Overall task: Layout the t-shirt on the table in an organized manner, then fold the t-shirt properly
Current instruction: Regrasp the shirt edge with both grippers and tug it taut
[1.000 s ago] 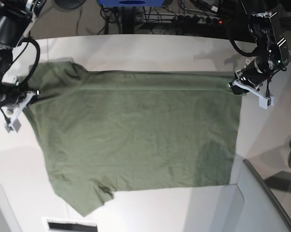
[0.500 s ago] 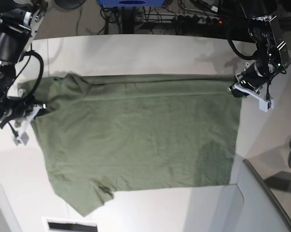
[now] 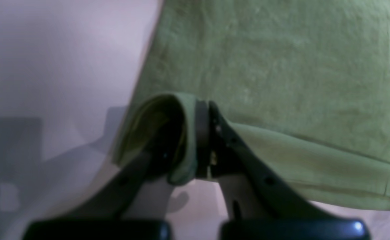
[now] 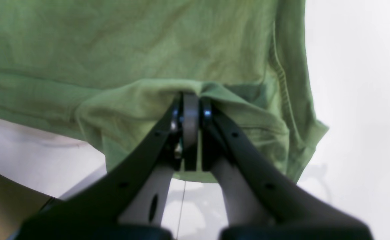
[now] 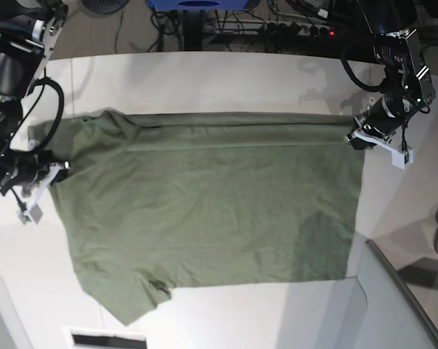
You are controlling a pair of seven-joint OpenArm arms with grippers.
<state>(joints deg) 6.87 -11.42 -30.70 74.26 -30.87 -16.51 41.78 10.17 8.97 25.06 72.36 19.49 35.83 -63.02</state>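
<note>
Right now the t-shirt [image 5: 204, 211] is lying spread across the middle of the table [image 5: 204, 80], mostly flat, one sleeve poking out at 7 o'clock of the cloth and a long crease running along the far edge. Left gripper [image 3: 199, 140] is sitting at 3 o'clock of the shirt in the base view, jaws clamped together on a rolled bit of hem; the fabric is bunching around the closed tips. Right gripper [image 4: 190, 110] is sitting at 9 o'clock, also clamped on a pinched fold of cloth near the sleeve seam.

Judging by this, we're in the folding step: both ends of the far side are being held to lay it over onto the shirt. First fold under way.

Next move probably calls for even tension between both arms, lowering the held edges flat, then letting go without dragging cloth back. Risk: the bunched corners are staying curled after release.
</note>
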